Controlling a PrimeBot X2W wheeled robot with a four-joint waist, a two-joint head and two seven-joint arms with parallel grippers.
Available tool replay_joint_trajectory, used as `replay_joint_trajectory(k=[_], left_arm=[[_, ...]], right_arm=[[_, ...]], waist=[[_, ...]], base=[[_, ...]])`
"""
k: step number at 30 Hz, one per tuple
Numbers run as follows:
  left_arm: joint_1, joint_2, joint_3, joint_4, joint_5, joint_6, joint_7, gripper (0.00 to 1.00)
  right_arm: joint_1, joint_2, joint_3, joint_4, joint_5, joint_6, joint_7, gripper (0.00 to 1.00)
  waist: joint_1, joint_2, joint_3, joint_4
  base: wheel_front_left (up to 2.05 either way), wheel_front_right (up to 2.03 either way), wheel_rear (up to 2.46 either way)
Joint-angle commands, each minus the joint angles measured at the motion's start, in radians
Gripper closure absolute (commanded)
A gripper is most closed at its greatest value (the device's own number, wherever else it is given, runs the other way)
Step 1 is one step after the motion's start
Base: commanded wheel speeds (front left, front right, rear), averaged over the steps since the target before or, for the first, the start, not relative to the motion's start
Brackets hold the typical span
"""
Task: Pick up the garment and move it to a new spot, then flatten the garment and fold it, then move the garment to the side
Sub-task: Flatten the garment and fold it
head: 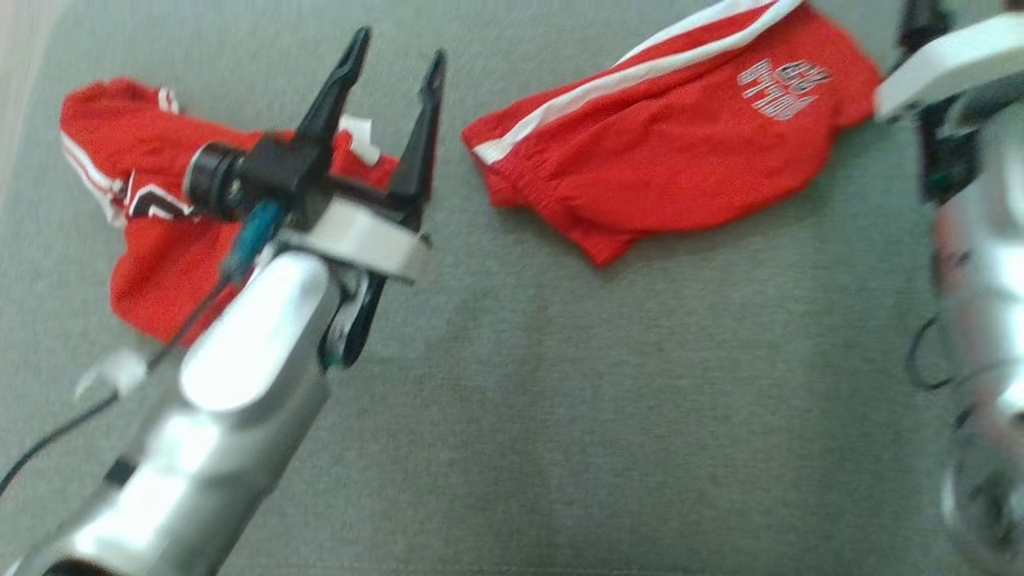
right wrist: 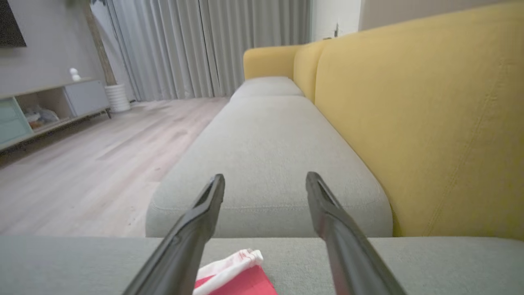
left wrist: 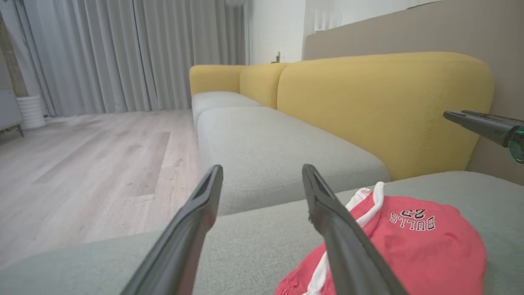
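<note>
Left end effector (head: pixel 398 50) stands with its two dark fingers (head: pixel 422 128) spread and nothing between them, raised over the grey sofa cushion (head: pixel 560 400). The right end effector (right wrist: pixel 265 177) is likewise spread wide and empty, and both postures suit reaching for cloth rather than carrying it. Ahead and to the right lies the flatter red garment (head: pixel 680 160), white-striped and printed, seemingly laid out for folding or already folded, while the crumpled red garment (head: pixel 152 272) sits to the left, partly hidden behind the left arm (head: pixel 240 344). Count: two end effectors of two fingers each, two red garments, one cushion bearing both.
</note>
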Motion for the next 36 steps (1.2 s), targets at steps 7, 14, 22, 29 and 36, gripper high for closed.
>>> replay_joint_trajectory(k=[7,14,22,29,36], left_arm=[[0.194,0.125,0.107,-0.204,0.159,0.067,-0.009,0.00],[0.387,0.144,0.171,-0.289,0.218,0.115,-0.009,0.00],[0.547,0.094,0.241,-0.323,0.238,0.113,-0.009,0.00],[0.516,0.058,0.264,-0.325,0.277,0.055,-0.009,0.00],[0.465,0.012,0.281,-0.312,0.310,0.002,-0.009,0.00]], right_arm=[[0.311,0.083,0.151,-0.378,0.110,-0.002,-0.010,0.00],[0.580,0.112,0.192,-0.548,0.120,-0.002,-0.010,0.00],[0.735,0.121,0.205,-0.634,0.144,-0.002,0.009,0.00],[0.661,0.121,0.151,-0.664,0.112,-0.002,0.098,0.00],[0.417,0.121,-0.076,-0.559,0.002,-0.002,0.284,0.00]], waist=[[0.0003,-0.0001,-0.137,-0.090],[0.0003,-0.0001,-0.185,-0.109],[0.0003,-0.0001,-0.182,-0.099],[0.0003,-0.0001,-0.101,-0.050],[0.0003,-0.0001,0.025,0.031]], base=[[0.00,0.00,0.00],[0.00,0.00,0.00],[0.00,0.00,0.00],[0.00,0.00,0.00],[0.00,0.00,0.00]])
